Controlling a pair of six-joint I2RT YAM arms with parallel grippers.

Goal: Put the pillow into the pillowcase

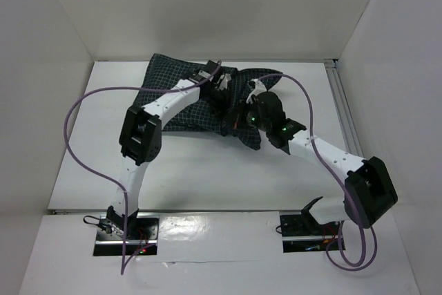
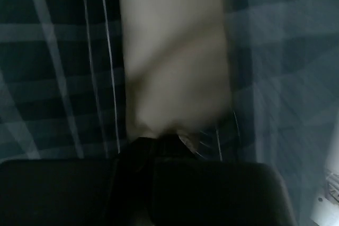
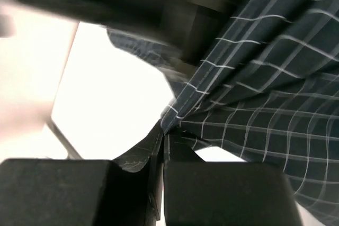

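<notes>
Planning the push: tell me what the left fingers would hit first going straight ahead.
The pillow: it lies directly ahead, seemingly already pinched in the left fingers, though blur hides depth. The pillowcase flanks it.

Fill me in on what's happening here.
A cream pillow is being put into a navy checked pillowcase at the far middle of the table. The right hand pinches the pillowcase's edge. The left hand sits at the pillow's end, checked fabric on both sides; its grip is too dark to judge.
</notes>
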